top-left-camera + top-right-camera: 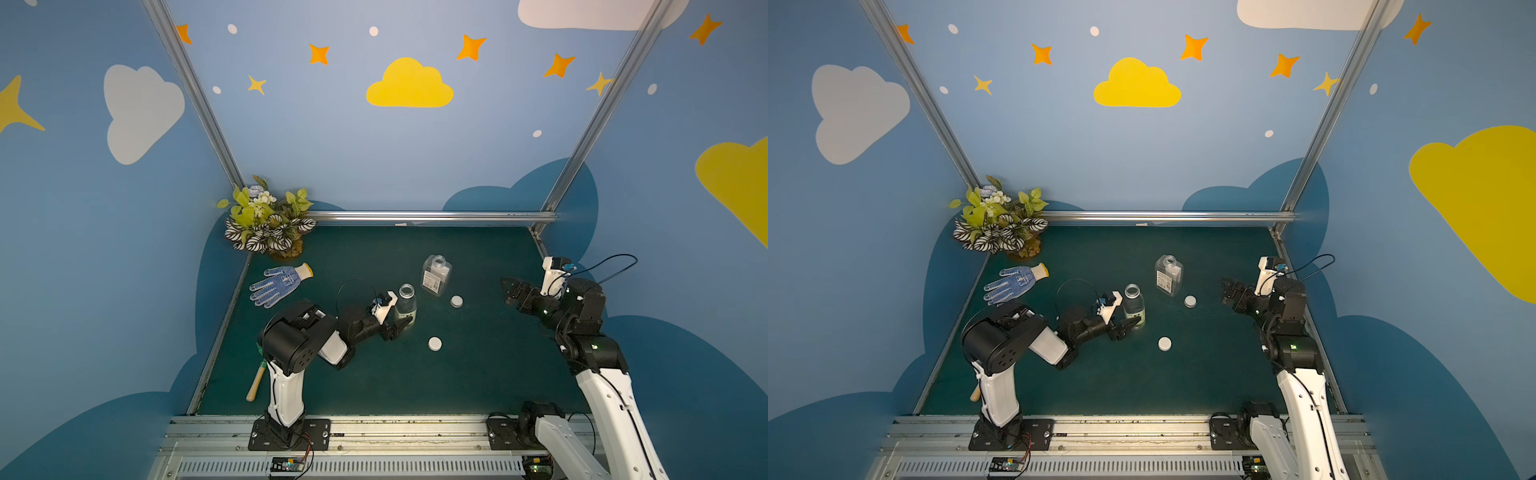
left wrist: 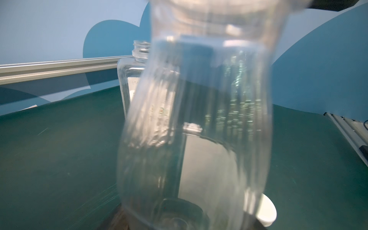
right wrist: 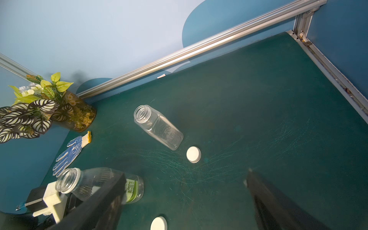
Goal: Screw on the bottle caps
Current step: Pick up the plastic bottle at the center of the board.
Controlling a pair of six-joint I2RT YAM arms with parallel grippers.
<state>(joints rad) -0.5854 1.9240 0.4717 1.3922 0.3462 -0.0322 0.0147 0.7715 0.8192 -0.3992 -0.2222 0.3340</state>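
Note:
The slim round bottle (image 1: pixel 406 303) (image 1: pixel 1133 303) stands upright and uncapped near the table's middle, its yellow-green label (image 3: pixel 130 189) low on its side. My left gripper (image 1: pixel 401 328) (image 1: pixel 1127 326) holds it at the base, a finger against each side. The bottle (image 2: pixel 199 119) fills the left wrist view, blurred. The square bottle (image 1: pixel 436 276) (image 3: pixel 159 127) stands open behind it. One white cap (image 1: pixel 456 301) (image 3: pixel 193 154) lies beside the square bottle. The other cap (image 1: pixel 434 343) (image 3: pixel 158 223) lies nearer the front. My right gripper (image 1: pixel 509 291) (image 3: pixel 185 177) hovers open at the right, empty.
A blue-dotted work glove (image 1: pixel 280 284) lies at the left. A potted plant (image 1: pixel 266 220) fills the back left corner. A wooden-handled tool (image 1: pixel 255 382) lies by the left arm's base. An aluminium rail (image 1: pixel 432 216) runs along the back edge.

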